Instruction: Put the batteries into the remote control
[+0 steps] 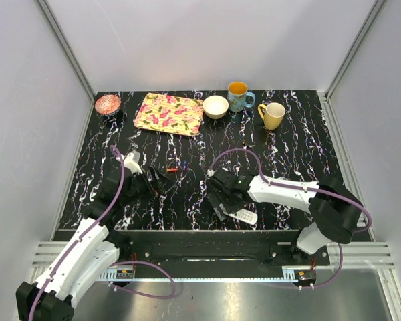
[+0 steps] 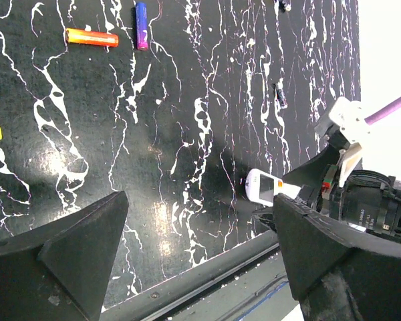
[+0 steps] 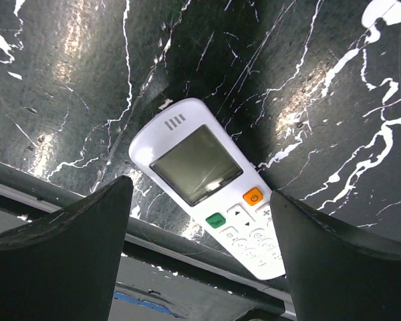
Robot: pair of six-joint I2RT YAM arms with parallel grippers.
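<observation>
So the remote control (image 3: pixel 207 180) was lying face up, screen and buttons showing, right by the near edge of the table (image 1: pixel 287 154). From the right wrist camera you could see the metal rail (image 3: pixel 33 184) running just past its lower side, so there was hardly any room on that side. It sat at a diagonal to that edge.

The right gripper (image 3: pixel 199 190) hung over it with its fingers spread wide, one on each side of the remote. I couldn't see either finger actually touching it.

The left gripper (image 2: pixel 200 221) was spread wide too, with nothing in it, over bare black marble. Plenty of free surface lay in front of it. The orange battery (image 2: pixel 91 37) and purple battery (image 2: pixel 142 25) lay loose farther out, near each other but not touching, and well apart from the remote.

The back edge was the crowded part: pink bowl (image 1: pixel 107 103), floral tray (image 1: pixel 168 114), white bowl (image 1: pixel 216 106), blue mug (image 1: pixel 238 97) and yellow mug (image 1: pixel 273 115), all lined up along it. The middle strip between that row and the arms was mostly open, and so was the far right side.
</observation>
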